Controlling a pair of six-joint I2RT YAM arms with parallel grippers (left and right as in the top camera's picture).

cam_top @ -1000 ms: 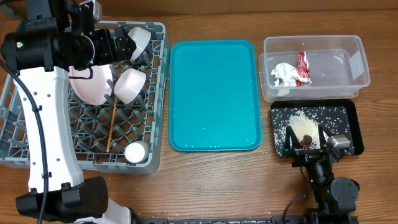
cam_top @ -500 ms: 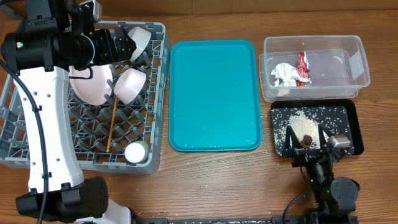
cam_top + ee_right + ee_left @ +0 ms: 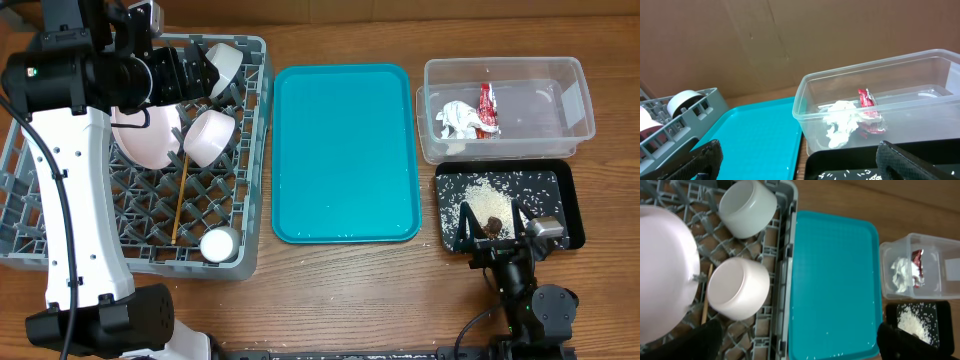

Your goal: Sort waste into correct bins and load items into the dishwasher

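Note:
The grey dish rack (image 3: 60, 215) holds a white plate (image 3: 150, 140), two bowls (image 3: 212, 135) (image 3: 228, 62), a small cup (image 3: 219, 243) and wooden chopsticks (image 3: 179, 205). My left gripper (image 3: 196, 72) hangs open and empty above the rack's far side; in the left wrist view (image 3: 800, 342) it is over the rack edge, with both bowls (image 3: 739, 287) (image 3: 747, 207) below it. The clear tub (image 3: 560, 125) holds crumpled white paper (image 3: 457, 118) and the red wrapper (image 3: 487, 108). The black tray (image 3: 560, 195) holds rice grains (image 3: 485, 188) and a brown lump (image 3: 493, 222). My right gripper (image 3: 490, 232) is open and empty at that tray's near edge.
The teal serving tray (image 3: 345, 150) lies between the rack and the bins, bare but for a few specks. In the right wrist view (image 3: 802, 160) the tub (image 3: 810, 95) stands just ahead, with a brown cardboard wall behind. Bare wood table runs along the front.

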